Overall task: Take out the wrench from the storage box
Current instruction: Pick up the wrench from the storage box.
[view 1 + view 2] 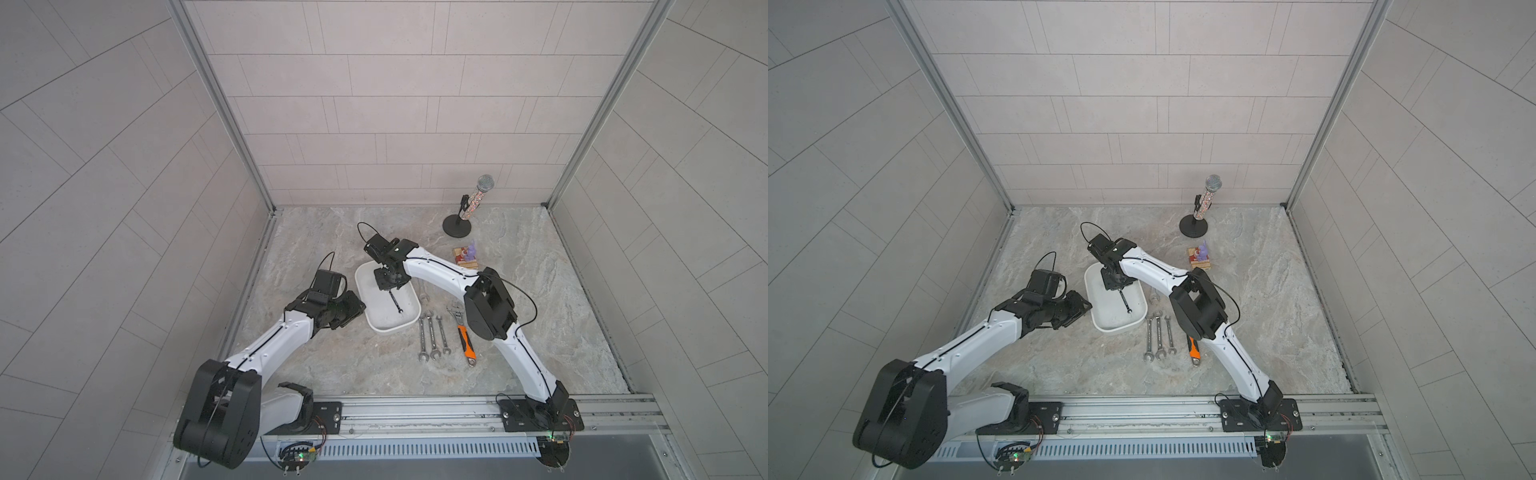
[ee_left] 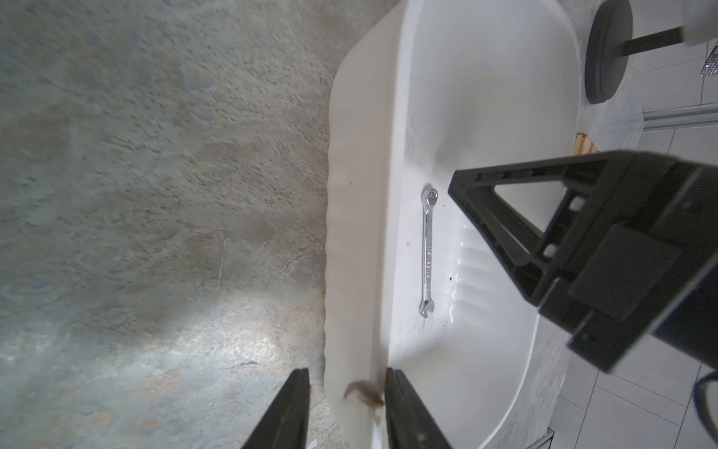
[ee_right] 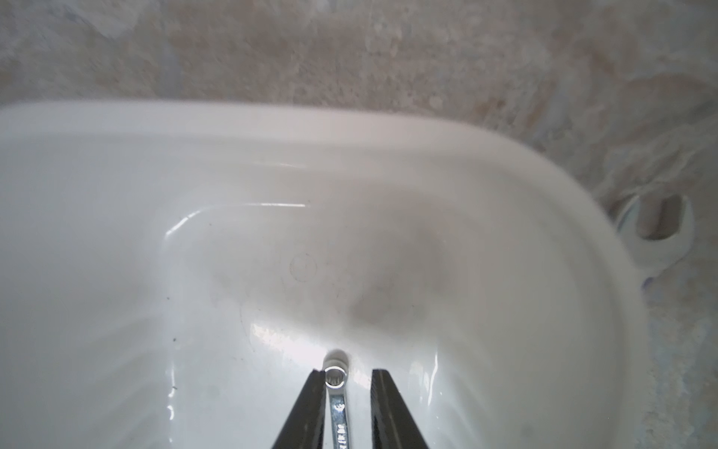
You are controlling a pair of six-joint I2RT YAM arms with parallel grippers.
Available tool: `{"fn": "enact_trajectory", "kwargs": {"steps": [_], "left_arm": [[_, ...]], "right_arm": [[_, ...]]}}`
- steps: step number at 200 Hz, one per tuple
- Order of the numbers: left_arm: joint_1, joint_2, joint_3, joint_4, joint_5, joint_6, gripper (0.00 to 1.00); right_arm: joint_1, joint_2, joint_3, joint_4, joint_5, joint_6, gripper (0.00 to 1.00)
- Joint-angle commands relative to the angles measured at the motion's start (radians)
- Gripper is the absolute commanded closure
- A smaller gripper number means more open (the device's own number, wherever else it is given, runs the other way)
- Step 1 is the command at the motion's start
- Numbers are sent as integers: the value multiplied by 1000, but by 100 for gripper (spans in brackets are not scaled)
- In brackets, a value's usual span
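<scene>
– Here, how is the step in hand shown, and how is it best done?

– The wrench (image 2: 428,252) is seen lying flat on the floor of the storage box (image 1: 388,330). In a top view its ring end is turned toward 11 o'clock and its open end toward 5 o'clock. The box rim is pinched at about 9 o'clock by the left gripper (image 2: 347,373), so the tub is judged to be steadied. The right gripper (image 3: 345,373) is held low over the ring end. Its jaws are narrowly parted astride the shank, with one finger just beside the ring, and nothing is clamped. A firm closure across the shank is judged necessary before a straight lift. Otherwise so thin and slick a bar may be tilted or dropped.

– Can any writing be read?

– Stamped lettering is seen along the shank, but it cannot be read. No brand can be made out elsewhere.
</scene>
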State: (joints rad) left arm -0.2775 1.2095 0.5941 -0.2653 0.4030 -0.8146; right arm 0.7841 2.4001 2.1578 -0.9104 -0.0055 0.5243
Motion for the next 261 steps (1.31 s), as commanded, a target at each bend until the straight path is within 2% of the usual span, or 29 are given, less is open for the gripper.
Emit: {"fn": "enact_trajectory", "kwargs": {"steps": [1, 22, 40, 63, 114, 158, 193, 261], "left_arm": [[3, -4, -5, -15, -9, 5, 62], [3, -1, -4, -15, -9, 5, 62], [4, 2, -2, -14, -9, 5, 62], [4, 2, -2, -11, -8, 2, 62], [3, 7, -2, -14, -12, 2, 62], [5, 9, 0, -14, -12, 3, 62], [8, 8, 0, -15, -12, 3, 62], [13, 9, -2, -20, -16, 0, 62]], "right_arm": [[4, 26, 40, -78, -61, -88, 72], [21, -5, 19, -108, -49, -211, 70], [23, -40, -39, -105, -40, -260, 67], [23, -48, -84, -93, -52, -264, 64], [23, -29, -131, -86, -54, -237, 64], [24, -55, -251, -50, -86, -191, 68], [26, -4, -296, -74, -88, -154, 76], [29, 18, -268, -87, -54, -145, 87]]}}
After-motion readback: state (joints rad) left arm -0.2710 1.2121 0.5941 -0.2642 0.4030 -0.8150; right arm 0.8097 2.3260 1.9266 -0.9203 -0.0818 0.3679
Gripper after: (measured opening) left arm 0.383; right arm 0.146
